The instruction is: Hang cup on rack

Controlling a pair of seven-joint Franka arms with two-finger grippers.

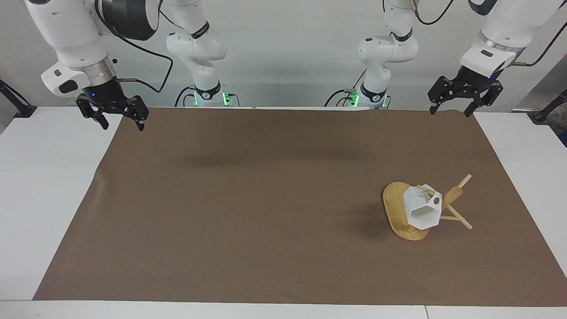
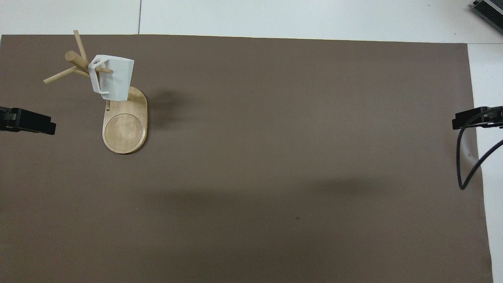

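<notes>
The white faceted cup hangs by its handle on a peg of the bamboo rack, which stands on the brown mat toward the left arm's end of the table. Both also show in the overhead view, the cup on the rack. My left gripper is open and empty, raised over the mat at the left arm's end, well apart from the rack. My right gripper is open and empty, raised over the mat's edge at the right arm's end; that arm waits.
A brown mat covers most of the white table. A black cable loops by the right gripper in the overhead view.
</notes>
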